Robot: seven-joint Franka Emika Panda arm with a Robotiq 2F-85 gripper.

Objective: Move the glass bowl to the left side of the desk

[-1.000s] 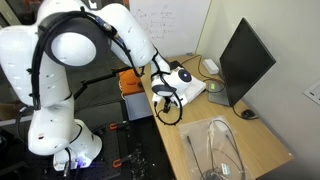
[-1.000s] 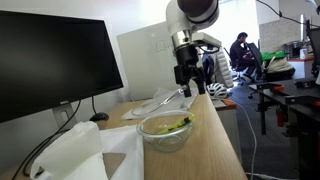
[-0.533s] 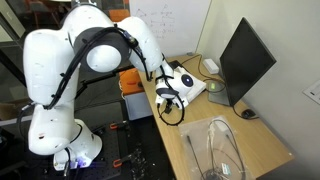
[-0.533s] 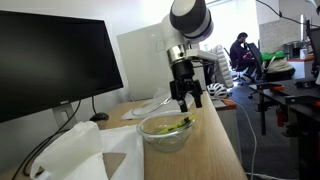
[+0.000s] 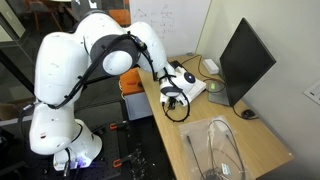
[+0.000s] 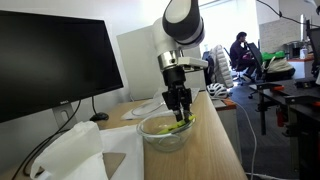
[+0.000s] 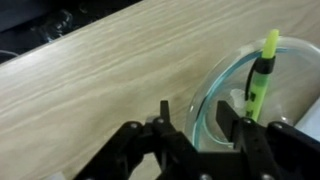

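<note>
The glass bowl (image 6: 160,135) sits on the tan desk (image 6: 215,150), clear with a green tint, and holds a yellow-green pen (image 7: 265,75). In an exterior view my cable loop shows as a dark ring (image 5: 174,112) under the arm. My gripper (image 6: 181,118) hangs slightly tilted over the bowl's near rim. In the wrist view my gripper (image 7: 205,112) is open, with one finger outside and one inside the bowl's rim (image 7: 205,90). The jaws do not press on the glass. The gripper is also seen from above (image 5: 170,98).
A black monitor (image 5: 245,60) (image 6: 50,60) stands along the desk's far side. A white bundle (image 6: 80,150) (image 5: 190,85) lies next to the bowl. A large clear plastic bag with cables in it lies further along the desk.
The arm has swung over and lowered the gripper from above the desk down onto the bowl's rim. The bowl has not moved.
</note>
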